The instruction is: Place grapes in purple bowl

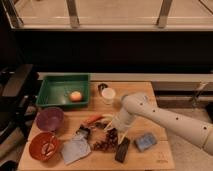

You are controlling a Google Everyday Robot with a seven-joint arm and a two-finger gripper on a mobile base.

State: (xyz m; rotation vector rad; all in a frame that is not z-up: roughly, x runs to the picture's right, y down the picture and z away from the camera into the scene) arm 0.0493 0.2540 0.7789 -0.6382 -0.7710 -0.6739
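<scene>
The grapes [104,144], a small dark reddish-purple bunch, lie on the wooden table [160,155] near its front middle. The purple bowl [49,119] stands at the left, well apart from the grapes, and looks empty. My white arm reaches in from the right. My gripper [112,132] points down just above the right end of the grapes, between the orange carrot [93,119] and the black remote [122,149]. It partly hides the bunch's upper right part.
A green bin [52,91] with an orange fruit [75,96] stands at the back left. An orange-red bowl [44,146], a grey cloth [75,149], a blue sponge [145,141] and a white cup [108,95] also sit on the table.
</scene>
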